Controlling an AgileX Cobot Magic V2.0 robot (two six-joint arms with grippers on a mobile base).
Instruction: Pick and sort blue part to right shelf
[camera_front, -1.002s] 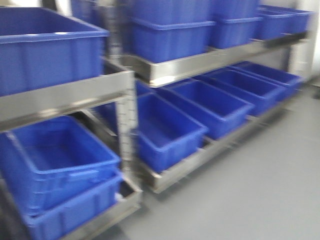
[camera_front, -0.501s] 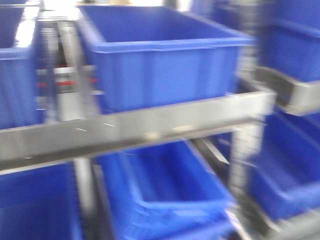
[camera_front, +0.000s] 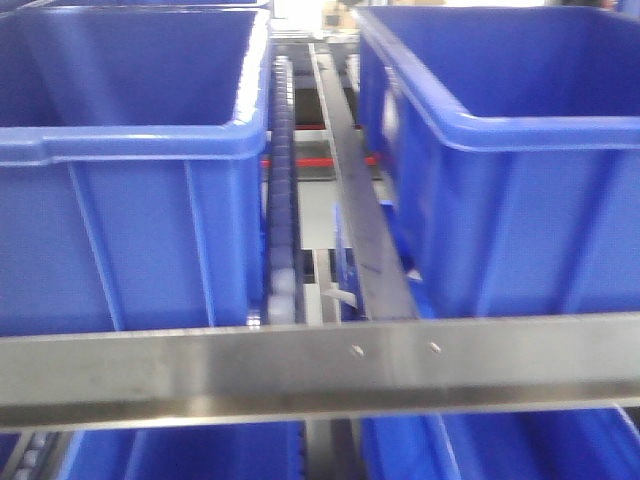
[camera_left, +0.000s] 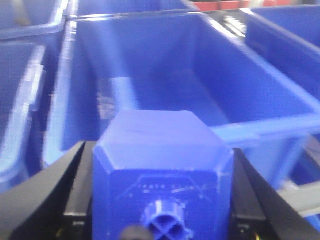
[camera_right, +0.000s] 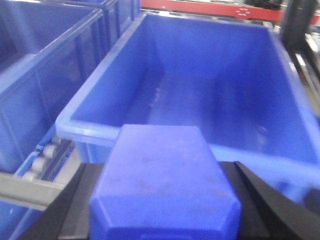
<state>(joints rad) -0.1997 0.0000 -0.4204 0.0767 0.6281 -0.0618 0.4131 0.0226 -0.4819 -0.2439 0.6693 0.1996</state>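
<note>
Left claw (camera_left: 162, 192) gripping one blue part (camera_left: 160, 145), right claw (camera_right: 162, 200) one blue block (camera_right: 160, 165) (two bins (camera_front: 130, 230))

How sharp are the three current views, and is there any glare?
Front view: soft overall, bright sheen along the shelf rail. Left wrist: bin hazy, held blue part somewhat clearer. Right wrist: mild blur throughout, blue block filling the foreground.

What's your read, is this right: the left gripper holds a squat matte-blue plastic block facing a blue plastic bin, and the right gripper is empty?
Wrong on the right gripper: the right wrist view shows it shut on a flat-sided matte-blue plastic block. The left gripper does hold its squat knobbed blue block facing a blue plastic bin.
</note>
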